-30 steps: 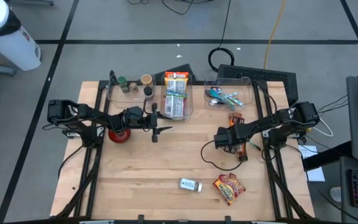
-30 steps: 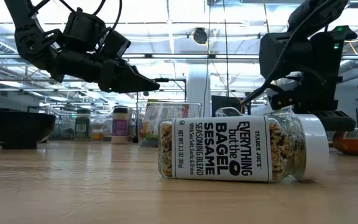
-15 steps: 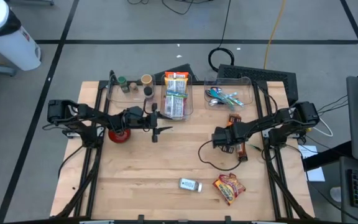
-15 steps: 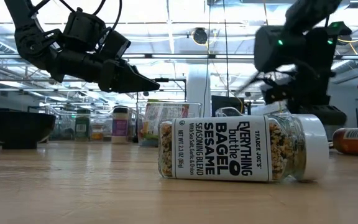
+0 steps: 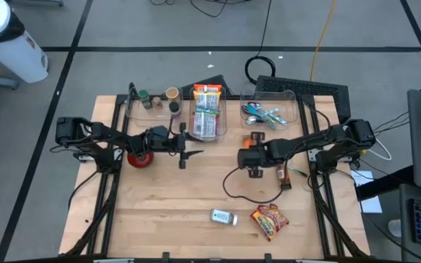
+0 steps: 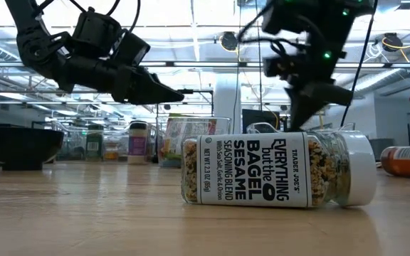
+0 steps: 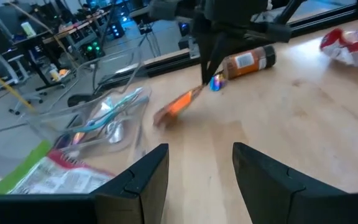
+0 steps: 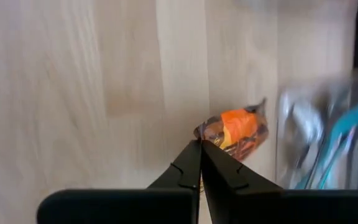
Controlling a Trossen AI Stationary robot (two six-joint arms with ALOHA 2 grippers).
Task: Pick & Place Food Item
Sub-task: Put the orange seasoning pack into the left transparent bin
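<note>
The food item is an orange and brown wrapped snack bar (image 8: 234,132), also seen as an orange streak in the left wrist view (image 7: 180,104) and from above (image 5: 253,136). My right gripper (image 8: 201,144) is shut on it, right of the table's middle (image 5: 253,145), fingers slanting down. My left gripper (image 7: 194,167) hovers open over the table's left half (image 5: 186,153), holding nothing, next to a red bowl (image 5: 139,157). My right gripper pinches one end of the bar's wrapper (image 8: 205,138) between its two fingertips, coming from above and slanting down. The bar hangs aslant below the fingertips (image 7: 207,73). Whether its lower end (image 7: 161,117) still touches the table I cannot tell.
A seasoning jar (image 5: 224,217) lies on its side near the front edge beside a red snack bag (image 5: 269,221). An orange-labelled bottle (image 5: 282,175) lies at the right. Three clear bins stand at the back: spice jars (image 5: 152,106), packets (image 5: 207,117), utensils (image 5: 265,113).
My right gripper has risen and gone toward the table's left, tipping steeper and rolling its wrist while staying shut. The snack bar, which lay near the utensil bin, has come along with it toward the left.
</note>
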